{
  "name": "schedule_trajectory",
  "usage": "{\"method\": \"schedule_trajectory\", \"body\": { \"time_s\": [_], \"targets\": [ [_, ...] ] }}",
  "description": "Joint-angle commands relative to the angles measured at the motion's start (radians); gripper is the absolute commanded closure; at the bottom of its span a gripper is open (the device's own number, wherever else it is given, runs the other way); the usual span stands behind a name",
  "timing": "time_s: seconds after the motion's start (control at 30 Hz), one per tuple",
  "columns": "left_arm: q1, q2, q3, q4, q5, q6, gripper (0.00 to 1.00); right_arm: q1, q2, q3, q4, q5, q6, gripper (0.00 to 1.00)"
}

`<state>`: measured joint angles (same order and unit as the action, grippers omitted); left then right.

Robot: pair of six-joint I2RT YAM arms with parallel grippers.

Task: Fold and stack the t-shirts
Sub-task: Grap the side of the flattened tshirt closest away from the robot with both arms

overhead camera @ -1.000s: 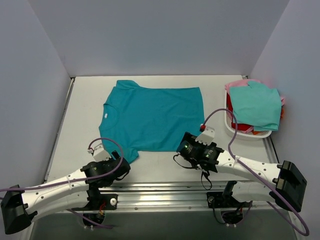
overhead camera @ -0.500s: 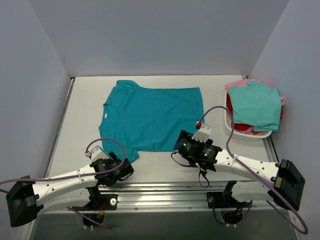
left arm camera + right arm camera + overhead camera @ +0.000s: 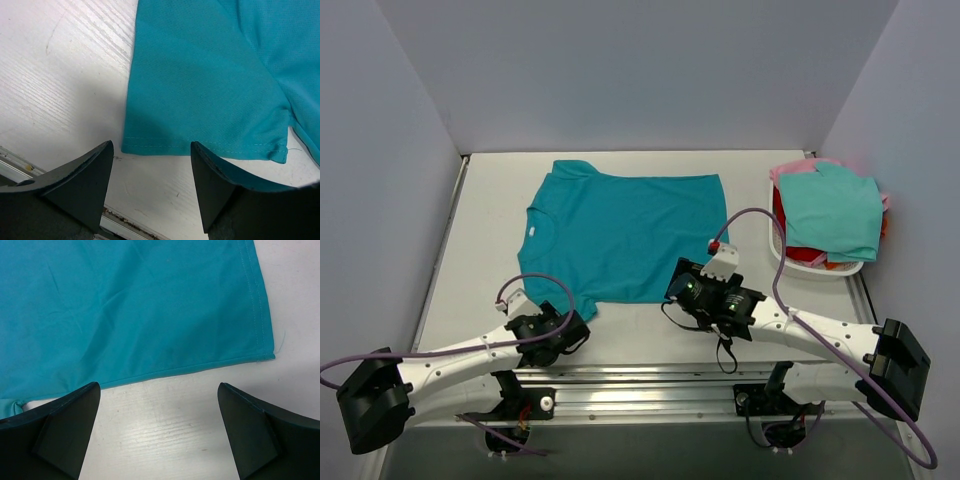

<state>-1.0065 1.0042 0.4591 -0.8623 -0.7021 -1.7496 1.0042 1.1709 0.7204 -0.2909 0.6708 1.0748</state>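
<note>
The table (image 3: 485, 220) carried the deep teal t-shirt (image 3: 625, 235) flat at its centre; the basket (image 3: 788, 262) at the right edge held the other t-shirts (image 3: 835, 212) heaped. The left gripper (image 3: 151, 147) hovered over the near sleeve's hem, jaws spread on nothing; the right gripper (image 3: 158, 387) hung likewise agape over the shirt's near edge.

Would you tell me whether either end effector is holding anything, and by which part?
Nothing is held; the left end effector and right end effector are both open near the teal t-shirt.
</note>
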Motion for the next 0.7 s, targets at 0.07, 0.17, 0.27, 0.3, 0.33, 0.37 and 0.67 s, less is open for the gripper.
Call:
{"method": "schedule_trajectory", "body": {
  "time_s": [0.07, 0.17, 0.27, 0.3, 0.33, 0.37, 0.67],
  "targets": [
    [0.054, -0.033, -0.026, 0.161, 0.067, 0.103, 0.28, -0.024, -0.023, 0.025, 0.001, -0.01, -0.027, 0.01],
    [0.063, -0.046, -0.072, 0.321, 0.124, 0.147, 0.28, -0.027, -0.034, 0.024, 0.009, -0.011, -0.036, 0.01],
    [0.069, 0.025, -0.079, 0.319, 0.113, 0.105, 0.28, -0.033, -0.028, 0.022, 0.015, -0.02, -0.045, 0.01],
    [0.074, 0.043, -0.082, 0.334, 0.113, 0.104, 0.29, -0.036, -0.027, 0.022, 0.015, -0.025, -0.047, 0.01],
    [0.074, 0.072, -0.094, 0.345, 0.118, 0.098, 0.28, -0.036, -0.025, 0.022, 0.015, -0.027, -0.052, 0.01],
    [0.074, 0.085, -0.102, 0.364, 0.122, 0.088, 0.28, -0.038, -0.027, 0.024, 0.013, -0.028, -0.052, 0.01],
    [0.08, 0.108, -0.128, 0.408, 0.125, 0.085, 0.48, -0.053, -0.043, 0.016, 0.009, -0.028, -0.058, 0.01]
  ]
}}
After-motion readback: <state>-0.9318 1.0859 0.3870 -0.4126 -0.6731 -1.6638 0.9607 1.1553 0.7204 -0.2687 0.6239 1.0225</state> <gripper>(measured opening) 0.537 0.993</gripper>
